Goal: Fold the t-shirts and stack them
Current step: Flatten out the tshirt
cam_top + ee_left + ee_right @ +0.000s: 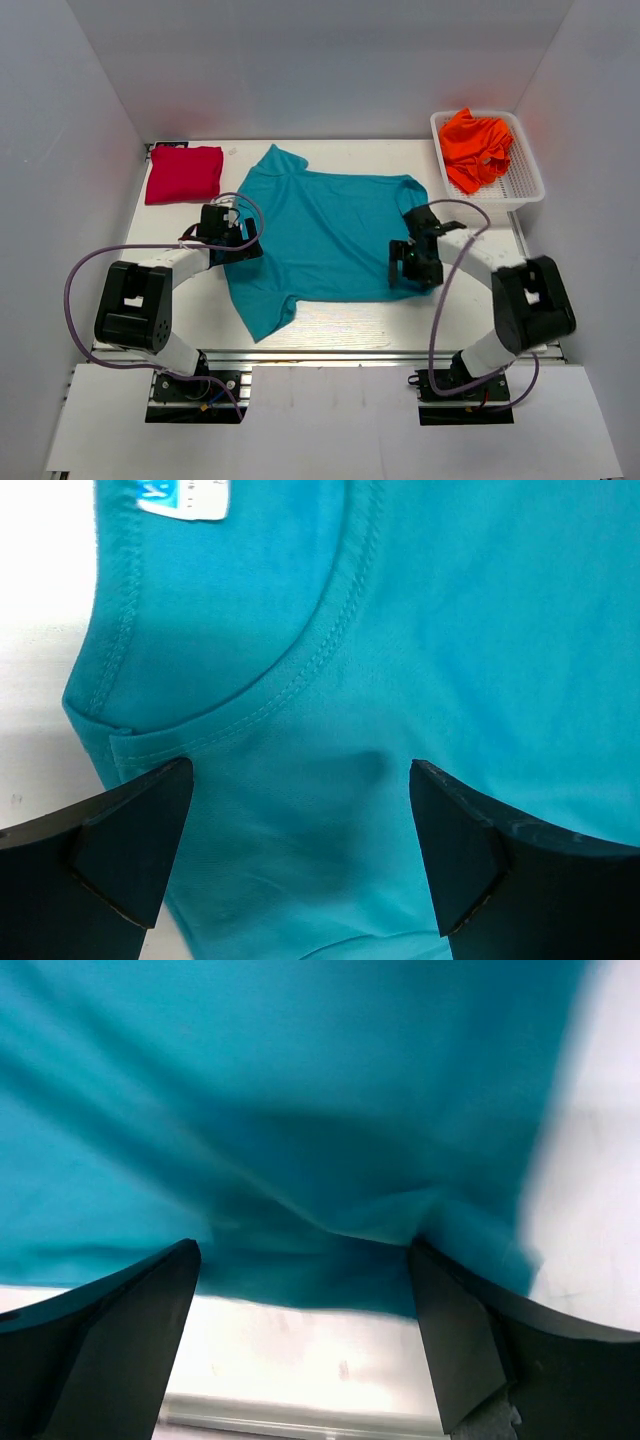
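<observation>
A teal t-shirt [320, 235] lies spread flat across the middle of the table. A folded red t-shirt [184, 173] lies at the back left. An orange t-shirt [476, 145] is bunched in a white basket [529, 180] at the back right. My left gripper [229, 240] is open at the teal shirt's left edge, over its collar [310, 670], with both fingers [130, 840] astride the cloth. My right gripper [411, 262] is open at the shirt's right side, its fingers [460, 1330] astride the hem edge [300, 1290].
White walls enclose the table on the left, back and right. The table's front rail [290, 1415] runs close under the right gripper. A label [182, 498] shows inside the collar. Purple cables loop from both arms.
</observation>
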`<state>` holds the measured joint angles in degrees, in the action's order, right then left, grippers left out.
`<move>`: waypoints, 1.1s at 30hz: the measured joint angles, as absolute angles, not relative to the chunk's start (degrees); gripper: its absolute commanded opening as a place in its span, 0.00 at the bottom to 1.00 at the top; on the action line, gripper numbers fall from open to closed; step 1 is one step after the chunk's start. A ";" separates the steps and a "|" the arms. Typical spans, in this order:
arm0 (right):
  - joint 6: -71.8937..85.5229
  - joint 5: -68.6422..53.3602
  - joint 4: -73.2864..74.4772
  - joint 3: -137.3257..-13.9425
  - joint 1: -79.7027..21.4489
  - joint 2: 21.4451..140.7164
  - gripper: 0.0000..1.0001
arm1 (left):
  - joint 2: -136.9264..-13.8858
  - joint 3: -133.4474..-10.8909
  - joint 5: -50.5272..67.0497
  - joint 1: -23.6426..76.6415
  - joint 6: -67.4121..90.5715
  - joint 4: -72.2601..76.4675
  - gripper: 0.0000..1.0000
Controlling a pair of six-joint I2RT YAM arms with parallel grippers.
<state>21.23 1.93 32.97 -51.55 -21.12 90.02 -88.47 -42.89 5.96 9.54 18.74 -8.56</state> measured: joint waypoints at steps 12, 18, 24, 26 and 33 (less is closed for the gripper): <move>32.18 6.83 45.17 -46.26 -21.02 73.12 0.90 | -88.99 -43.70 3.99 9.56 19.90 -9.43 1.00; 29.76 2.52 41.58 -45.54 -21.02 73.89 0.90 | -89.27 -44.12 3.53 9.56 20.10 -9.85 1.00; 24.45 8.88 37.52 -52.62 -21.04 78.32 0.90 | -89.19 -44.12 3.03 9.58 20.23 -9.91 1.00; 21.91 14.09 34.57 -57.98 -21.12 81.45 0.90 | -89.14 -44.10 2.66 9.58 20.43 -10.07 1.00; 12.75 26.17 24.67 -72.42 -21.30 98.26 0.90 | -88.79 -44.10 0.43 9.58 20.97 -11.46 1.00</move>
<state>12.75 26.17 24.67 -72.42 -21.30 98.26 -88.79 -44.10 0.43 9.58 20.97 -11.46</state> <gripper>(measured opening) 0.902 0.993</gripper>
